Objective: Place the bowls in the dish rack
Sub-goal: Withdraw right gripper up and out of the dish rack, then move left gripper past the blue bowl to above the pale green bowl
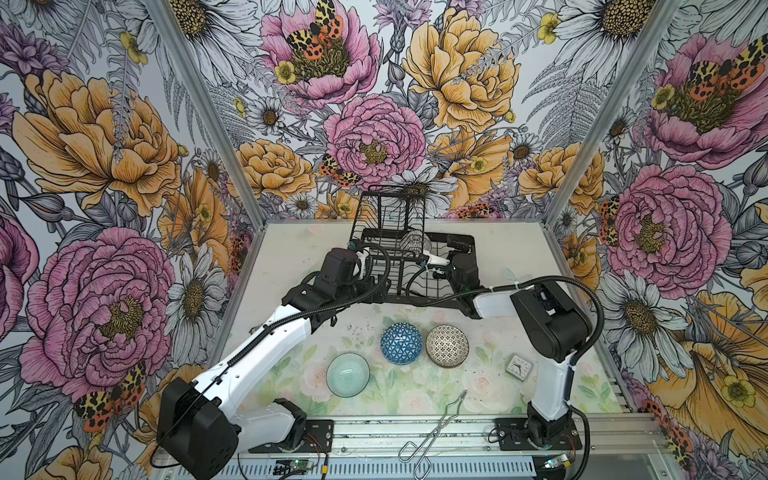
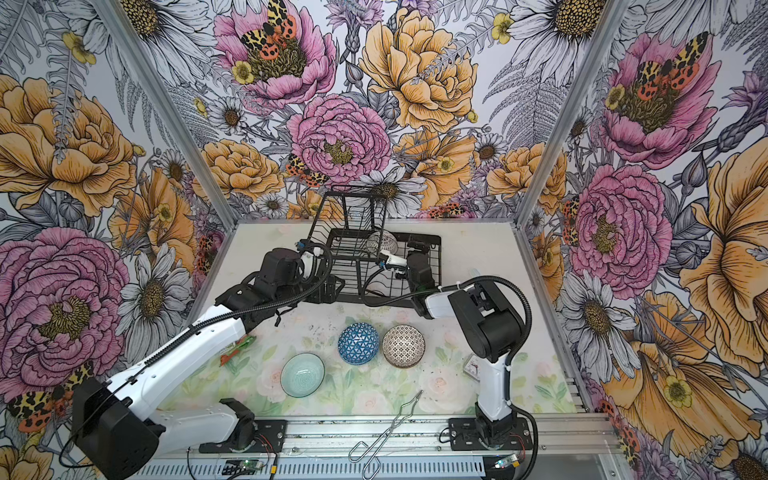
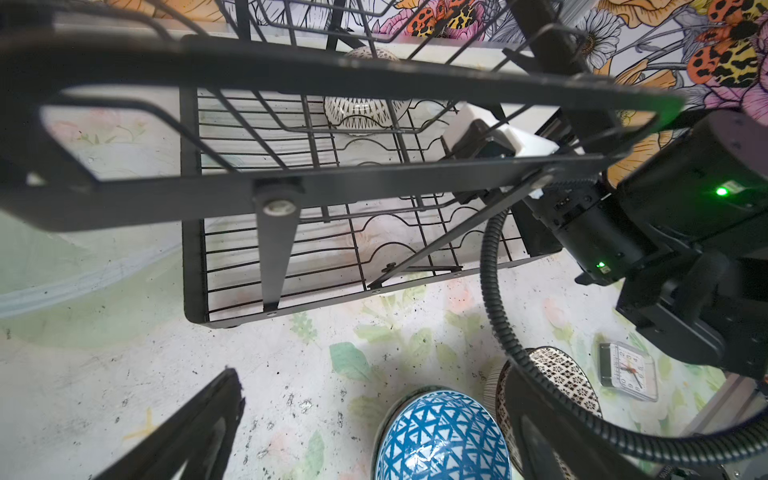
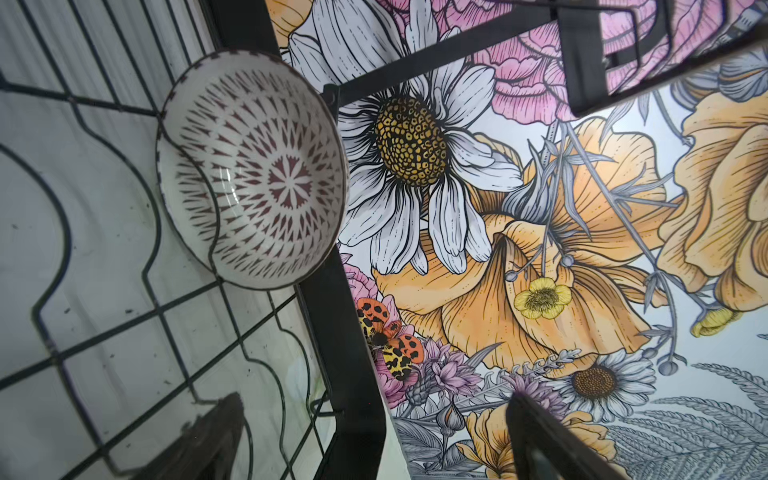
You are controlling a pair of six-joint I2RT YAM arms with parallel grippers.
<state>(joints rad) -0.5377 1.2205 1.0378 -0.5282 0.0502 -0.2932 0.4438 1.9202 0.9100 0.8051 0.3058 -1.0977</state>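
The black wire dish rack stands at the back of the table. A white bowl with a dark lattice pattern rests on its edge in the rack's base tray, its inside facing my right gripper. My right gripper is open over the tray just in front of that bowl, a little apart from it. My left gripper is open and empty by the rack's left side. On the mat in front lie a blue triangle-patterned bowl right side up, a black-white dotted bowl and a mint bowl.
A small square clock lies right of the dotted bowl, close to the right arm's base. Metal tongs lie at the table's front edge. A green-orange packet sits under the left arm. Floral walls close in three sides.
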